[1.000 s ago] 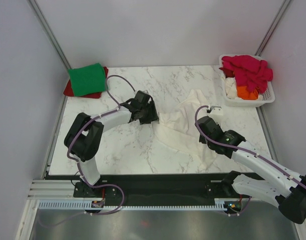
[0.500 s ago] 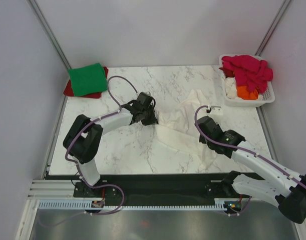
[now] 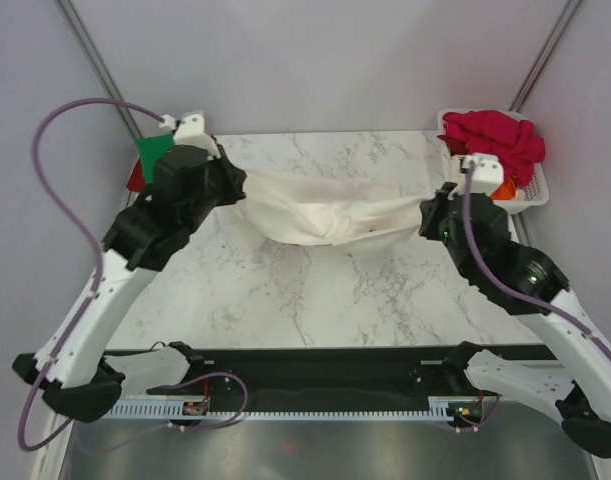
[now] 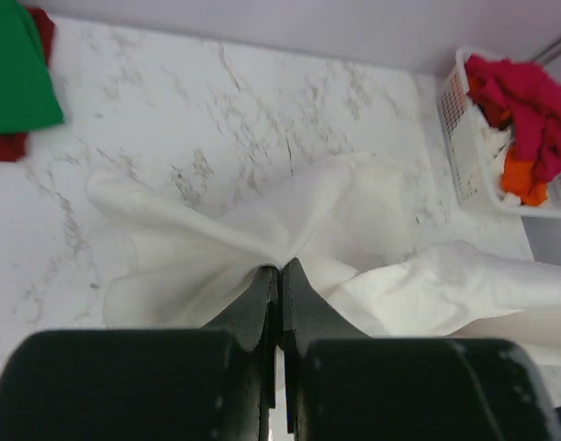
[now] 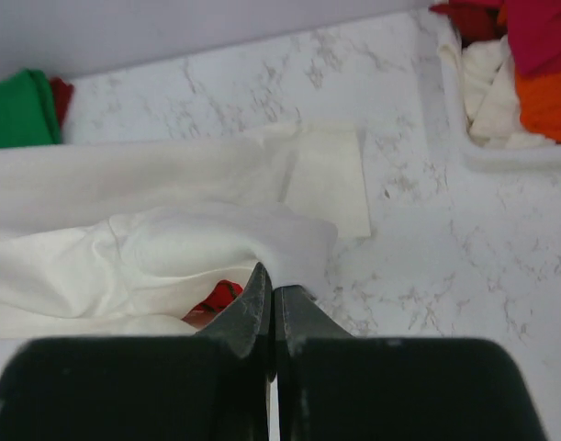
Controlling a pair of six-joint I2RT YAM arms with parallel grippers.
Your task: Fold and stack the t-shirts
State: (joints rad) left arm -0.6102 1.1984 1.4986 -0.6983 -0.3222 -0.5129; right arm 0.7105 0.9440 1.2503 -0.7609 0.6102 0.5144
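At far left the green shirt [image 3: 148, 153] lies folded on a red shirt [image 3: 133, 178]. The left gripper [image 3: 235, 188] is pinched tight on one end of the white shirt [image 3: 325, 215]. The shirt spans between the arms, bunched and sagging toward the table [image 3: 315, 290], with its red print [image 5: 216, 296] tucked inside. The right gripper [image 3: 432, 217] is clamped on the other end, near the basket [image 3: 530, 197] of magenta shirts [image 3: 495, 135]. Each hold looks like a small nip of cloth, so pulling wider could slip an end free. Laid down this bunched, it would likely fold crooked.
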